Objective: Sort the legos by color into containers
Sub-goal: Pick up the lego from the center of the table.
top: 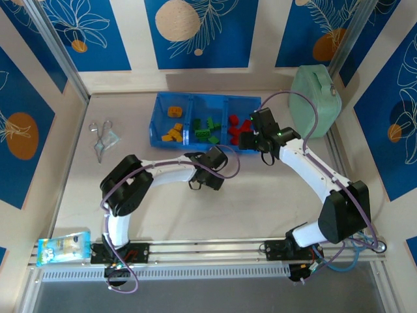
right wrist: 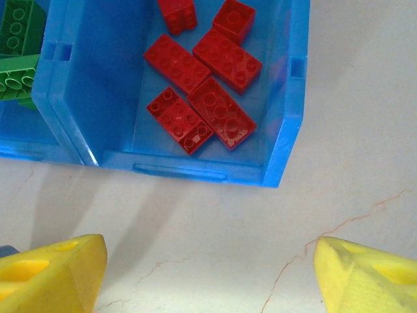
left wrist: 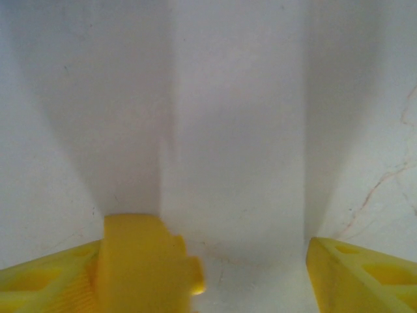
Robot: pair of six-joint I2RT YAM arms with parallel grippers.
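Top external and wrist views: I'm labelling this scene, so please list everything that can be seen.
tray: one, translucent blue, three compartments, far middle of the table
yellow-orange legos: several, left compartment
green legos: several, middle compartment
red legos: six, right compartment
yellow brick: one, against one finger of the left gripper
case: one, mint green, right of the tray
scissors-like tool: one, metal, left of the tray
packet: one, blue, near left corner
table: one, pale
left gripper: yellow fingers, open, low over bare table
right gripper: yellow fingers, open, nothing between them, just in front of the red compartment
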